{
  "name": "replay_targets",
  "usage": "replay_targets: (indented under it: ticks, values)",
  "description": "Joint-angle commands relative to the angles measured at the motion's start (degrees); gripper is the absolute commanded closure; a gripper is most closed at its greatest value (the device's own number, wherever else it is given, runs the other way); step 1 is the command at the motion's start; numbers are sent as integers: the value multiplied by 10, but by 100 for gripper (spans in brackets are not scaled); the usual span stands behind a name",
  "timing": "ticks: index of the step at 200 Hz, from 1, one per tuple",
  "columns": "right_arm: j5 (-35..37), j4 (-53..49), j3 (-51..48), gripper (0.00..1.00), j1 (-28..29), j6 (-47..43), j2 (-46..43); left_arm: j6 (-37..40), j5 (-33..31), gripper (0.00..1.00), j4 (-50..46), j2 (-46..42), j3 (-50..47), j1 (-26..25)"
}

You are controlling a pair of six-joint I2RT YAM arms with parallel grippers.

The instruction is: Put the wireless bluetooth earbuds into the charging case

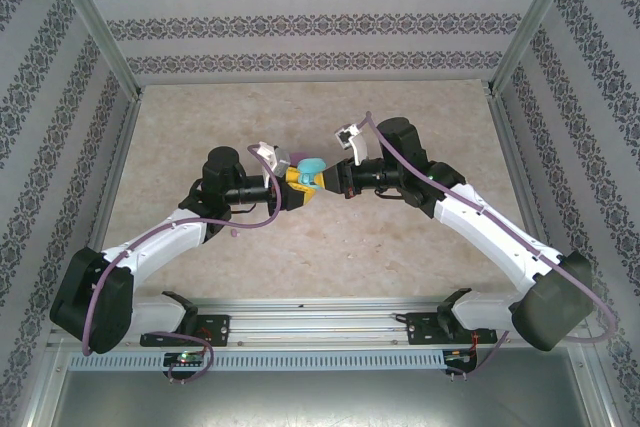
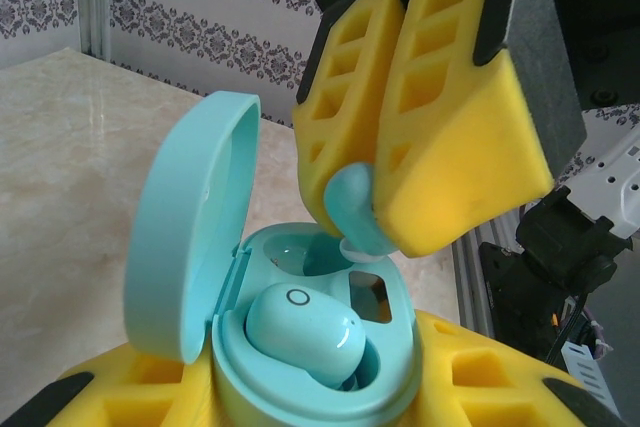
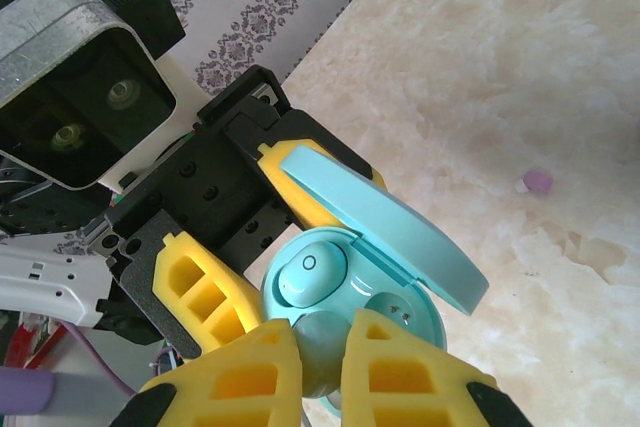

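Observation:
My left gripper (image 1: 293, 193) is shut on the base of a light blue charging case (image 2: 400, 357), held above the middle of the table with its lid (image 2: 190, 247) open. One light blue earbud (image 2: 300, 332) sits in the near socket. My right gripper (image 3: 322, 357) is shut on a second light blue earbud (image 3: 325, 332), also seen in the left wrist view (image 2: 352, 209), and holds it tip down just over the empty socket (image 3: 395, 309). A pale pink earbud (image 3: 538, 181) lies loose on the table.
The beige marbled tabletop (image 1: 400, 247) is ringed by patterned walls (image 1: 300, 22) and metal frame posts (image 1: 95, 37). Both arms meet at the centre. The left wrist camera housing (image 3: 80, 77) sits close behind the case.

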Motion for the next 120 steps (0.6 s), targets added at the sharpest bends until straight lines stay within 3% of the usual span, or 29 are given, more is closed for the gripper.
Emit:
replay_targets:
  ticks: [1,120]
  values:
    - [10,-26,12,93,-6,-17,8,-9,19,87,46,-5,11,-8]
    - [8,-29,26,93,-10,-23,17,-13,21,87,46,-7,13,-9]
